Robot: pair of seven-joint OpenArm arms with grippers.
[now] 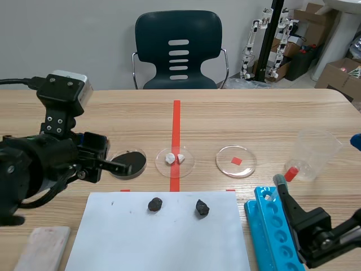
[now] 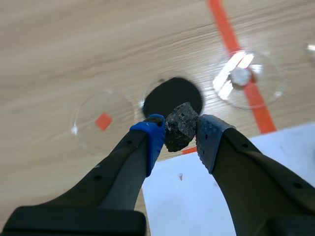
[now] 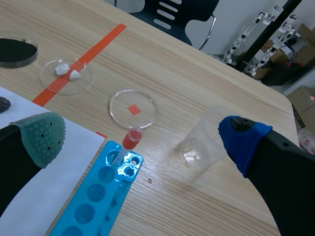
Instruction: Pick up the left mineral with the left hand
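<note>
The left end effector (image 2: 180, 132) pinches the dark rough angular mineral lump (image 2: 179, 122) between its soft dotted blue pads (image 2: 153, 133). These likely key into the gritty facets, and the lump appears lifted off the pale wood-grain bench (image 2: 74, 54), over the near rim of the round black-filled dish (image 2: 172, 93). A second small dark rocky lump (image 1: 155, 204) and a third one (image 1: 202, 208) lie apart on the flat white paper sheet (image 1: 113, 237). The right end effector (image 3: 142, 135) stands spread and empty over the bright blue plastic tube rack (image 3: 93, 206).
</note>
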